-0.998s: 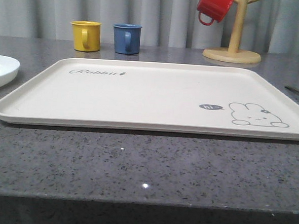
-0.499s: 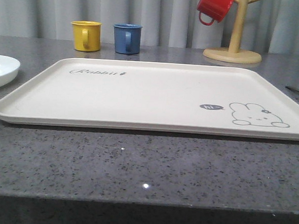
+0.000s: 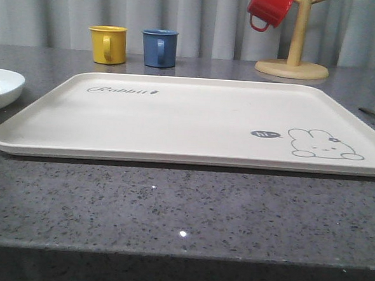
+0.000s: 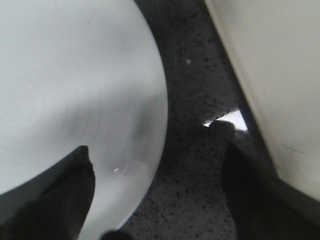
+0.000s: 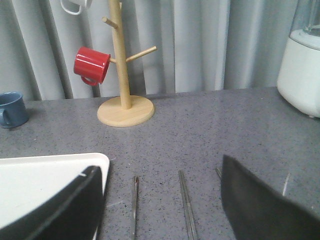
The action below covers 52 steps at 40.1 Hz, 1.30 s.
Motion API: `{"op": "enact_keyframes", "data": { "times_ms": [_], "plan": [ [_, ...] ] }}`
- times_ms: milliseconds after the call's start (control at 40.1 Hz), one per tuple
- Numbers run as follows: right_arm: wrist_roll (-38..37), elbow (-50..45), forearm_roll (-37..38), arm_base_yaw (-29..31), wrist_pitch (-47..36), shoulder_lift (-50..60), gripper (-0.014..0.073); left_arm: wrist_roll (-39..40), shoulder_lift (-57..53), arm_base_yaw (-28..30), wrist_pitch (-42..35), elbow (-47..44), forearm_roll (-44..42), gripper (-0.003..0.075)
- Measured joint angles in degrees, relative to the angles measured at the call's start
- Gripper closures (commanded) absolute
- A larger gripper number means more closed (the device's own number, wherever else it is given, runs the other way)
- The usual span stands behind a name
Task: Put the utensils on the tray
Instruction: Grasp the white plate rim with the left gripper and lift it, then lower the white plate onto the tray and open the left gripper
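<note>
Large cream rectangular tray (image 3: 195,119) with grey rabbit drawing lies bare on the speckled grey stone table (image 3: 183,210). Left tool (image 4: 157,200), fingers apart, hangs over the round white plate (image 4: 75,100) beside the tray. Right tool (image 5: 162,205), fingers apart, hovers above thin steel utensils (image 5: 186,205) lying on the table beside the tray's edge.

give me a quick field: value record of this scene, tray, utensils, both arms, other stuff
tray: large cream rectangular tray with grey rabbit drawing, nothing on it
utensils: thin silver steel utensils on the grey speckled counter beside the tray, none placed yet
left gripper: fingers open, over the round white plate edge
right gripper: fingers open, above the utensils
background: yellow mug, blue mug, red mug on wooden mug tree
</note>
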<state>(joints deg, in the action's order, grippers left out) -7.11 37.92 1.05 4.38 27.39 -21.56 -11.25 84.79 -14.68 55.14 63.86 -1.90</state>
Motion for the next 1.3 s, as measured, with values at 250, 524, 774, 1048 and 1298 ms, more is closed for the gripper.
{"op": "enact_keyframes", "data": {
  "times_ms": [250, 524, 774, 1048, 1298],
  "plan": [
    [0.0, 0.0, 0.0, 0.0, 0.0, 0.0, 0.0066, -1.5, 4.7, 0.0, 1.4, 1.4, -0.4, 0.0535],
    [0.0, 0.0, 0.0, 0.0, 0.1, 0.0, 0.0066, -3.3, 4.8, 0.0, 1.5, 1.8, -1.4, 0.0738],
    [0.0, 0.0, 0.0, 0.0, 0.1, 0.0, 0.0066, -3.3, 1.6, -3.1, 2.6, 6.8, -2.6, 0.0738],
    [0.0, 0.0, 0.0, 0.0, 0.2, 0.0, 0.0066, -2.8, 0.2, -18.8, 5.9, 16.9, -3.5, 0.0738],
    [0.0, 0.0, 0.0, 0.0, 0.2, 0.0, 0.0066, 0.3, 4.6, -32.3, 5.9, 21.7, -3.8, 0.0738]
  ]
}}
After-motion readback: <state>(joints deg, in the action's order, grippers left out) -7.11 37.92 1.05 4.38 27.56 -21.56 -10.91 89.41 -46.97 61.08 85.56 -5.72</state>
